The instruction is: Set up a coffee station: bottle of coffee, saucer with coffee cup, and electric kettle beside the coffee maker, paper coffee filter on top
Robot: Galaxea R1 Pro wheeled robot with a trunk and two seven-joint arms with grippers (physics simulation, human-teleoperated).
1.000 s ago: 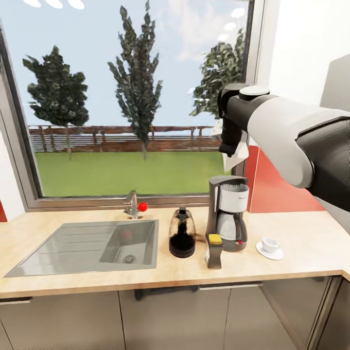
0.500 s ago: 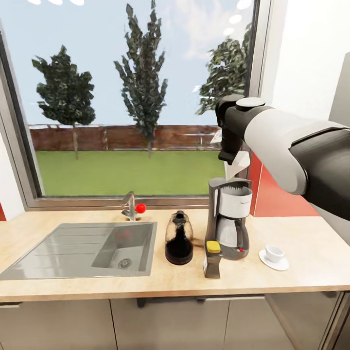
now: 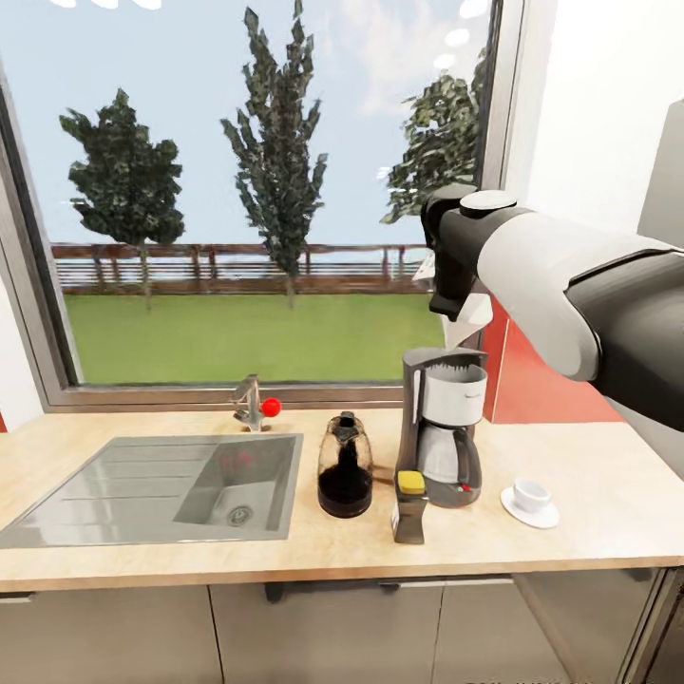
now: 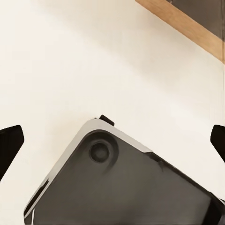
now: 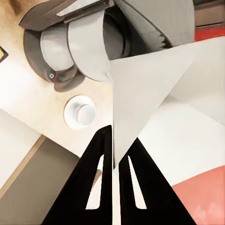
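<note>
The coffee maker (image 3: 442, 427) stands on the kitchen countertop (image 3: 608, 475). Left of it is the electric kettle (image 3: 344, 465), and the bottle of coffee (image 3: 409, 506) stands at its front. To its right the coffee cup (image 3: 531, 494) rests on the saucer (image 3: 543, 519). My right gripper (image 3: 454, 306) hangs just above the machine, shut on the paper coffee filter (image 3: 472, 318). In the right wrist view the gripper (image 5: 116, 136) pinches the filter (image 5: 140, 89) over the coffee maker (image 5: 84, 42), with the cup (image 5: 85, 112) and saucer (image 5: 69, 118) beside it. My left gripper (image 4: 114, 140) is open and holds nothing.
A steel sink (image 3: 161, 484) with a faucet (image 3: 249, 404) and red knob lies at the left of the counter. A large window runs behind. A red wall panel (image 3: 532, 380) stands right of the coffee maker. The left gripper hangs over a dark grey body (image 4: 126, 187).
The head camera has shifted a little. My right gripper with the filter has come lower, nearer the top of the coffee maker. The things on the counter have not moved.
</note>
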